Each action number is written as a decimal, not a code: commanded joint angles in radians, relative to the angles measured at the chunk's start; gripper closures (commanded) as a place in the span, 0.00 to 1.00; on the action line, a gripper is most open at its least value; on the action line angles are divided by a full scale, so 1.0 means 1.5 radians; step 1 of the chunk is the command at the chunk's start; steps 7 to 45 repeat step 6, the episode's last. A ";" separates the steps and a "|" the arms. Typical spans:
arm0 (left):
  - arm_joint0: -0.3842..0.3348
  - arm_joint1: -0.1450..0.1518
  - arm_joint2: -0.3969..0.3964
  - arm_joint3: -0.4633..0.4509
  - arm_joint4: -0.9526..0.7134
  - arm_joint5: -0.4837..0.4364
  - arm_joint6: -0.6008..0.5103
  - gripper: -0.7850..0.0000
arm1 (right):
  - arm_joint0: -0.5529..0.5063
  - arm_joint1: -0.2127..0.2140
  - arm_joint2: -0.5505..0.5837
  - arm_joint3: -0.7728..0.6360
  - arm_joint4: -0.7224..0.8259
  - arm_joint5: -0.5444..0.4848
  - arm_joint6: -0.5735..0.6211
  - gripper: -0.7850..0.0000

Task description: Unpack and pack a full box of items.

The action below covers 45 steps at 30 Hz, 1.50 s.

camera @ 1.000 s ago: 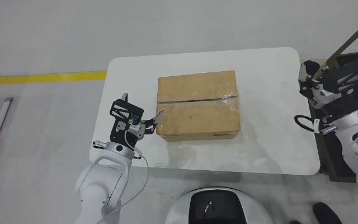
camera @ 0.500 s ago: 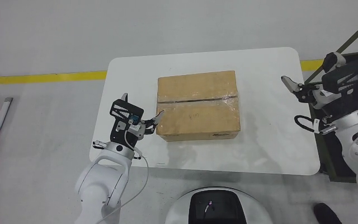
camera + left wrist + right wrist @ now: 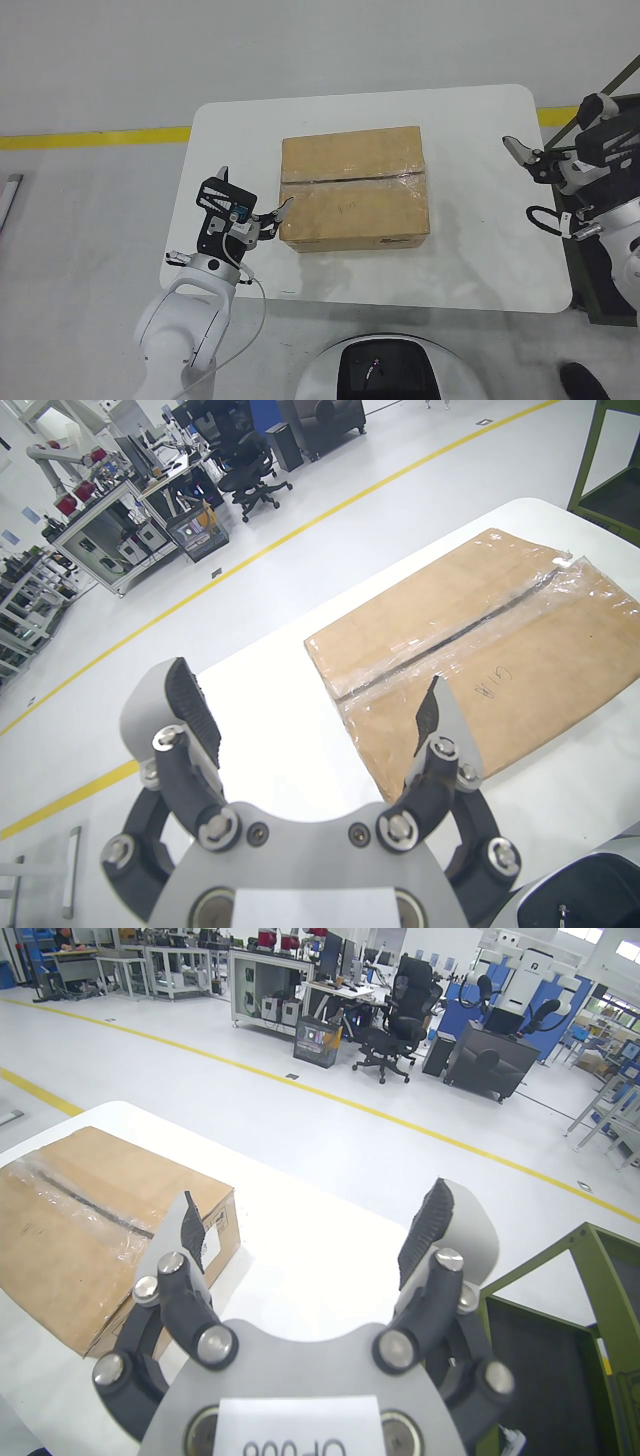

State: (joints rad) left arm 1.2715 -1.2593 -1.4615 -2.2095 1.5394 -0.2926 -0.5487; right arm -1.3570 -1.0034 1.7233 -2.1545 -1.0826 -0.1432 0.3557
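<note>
A brown cardboard box lies flat in the middle of the white table. Its flaps are closed, with clear tape along the centre seam. My left gripper hovers open at the box's near left corner. One fingertip is over that corner and nothing is held. My right gripper stands open and empty at the table's right edge, apart from the box. Both grippers, left and right, have wide gaps between their pads.
A dark green cart stands against the table's right side, close under my right gripper. A yellow line runs across the floor behind the table. Bare table surrounds the box on all sides.
My right gripper has opened at the table's right edge, and one finger now reaches in over the table. The left arm and the box have not moved.
</note>
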 commanded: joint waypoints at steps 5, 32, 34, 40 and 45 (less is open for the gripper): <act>0.000 0.000 0.000 0.000 0.000 0.000 0.000 0.00 | 0.000 0.000 0.000 0.000 0.000 0.000 0.000 0.00; 0.000 0.000 0.000 0.000 0.000 0.000 0.000 0.00 | 0.000 0.000 0.000 0.000 0.000 0.000 0.000 0.00; 0.000 0.000 0.000 0.000 0.000 0.000 0.000 0.00 | 0.000 0.000 0.000 0.000 0.000 0.000 0.000 0.00; 0.000 0.000 0.000 0.000 0.000 0.000 0.000 0.00 | 0.000 0.000 0.000 0.000 0.000 0.000 0.000 0.00; 0.000 0.000 0.000 0.000 0.000 0.000 0.000 0.00 | 0.000 0.000 0.000 0.000 0.000 0.000 0.000 0.00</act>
